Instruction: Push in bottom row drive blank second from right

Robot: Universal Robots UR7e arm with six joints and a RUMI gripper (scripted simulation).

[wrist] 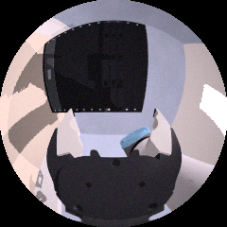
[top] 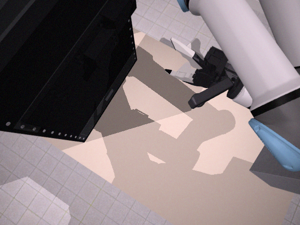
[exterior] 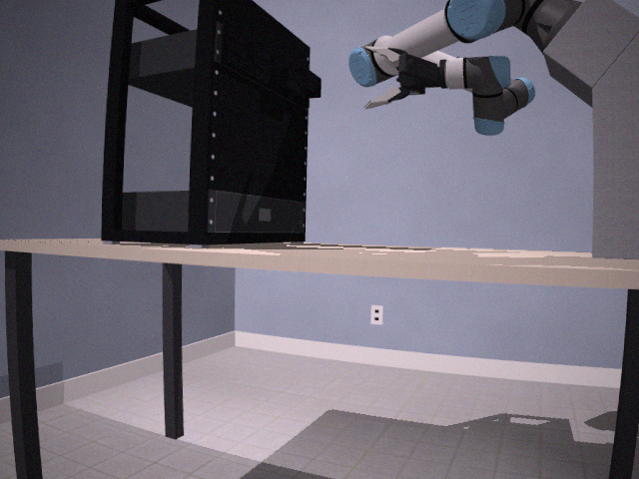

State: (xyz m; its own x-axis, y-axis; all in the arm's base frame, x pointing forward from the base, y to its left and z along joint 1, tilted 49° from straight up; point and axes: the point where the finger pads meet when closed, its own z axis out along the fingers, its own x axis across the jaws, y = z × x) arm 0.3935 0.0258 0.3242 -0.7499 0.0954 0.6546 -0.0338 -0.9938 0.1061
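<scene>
The black rack stands on the left part of the beige table. It also shows in the top view and in the wrist view. Its front face is very dark, and I cannot make out the single drive blanks. My gripper is open and empty, high above the table and well to the right of the rack's front, level with its upper part. In the top view the gripper hangs apart from the rack's front. In the wrist view the two pale fingertips stand wide, with the rack face beyond them.
The arm's grey mounting pedestal stands at the right end of the table. The arm's thick white links and blue joint caps hang over the right side. The table's front edge runs close to the rack's base.
</scene>
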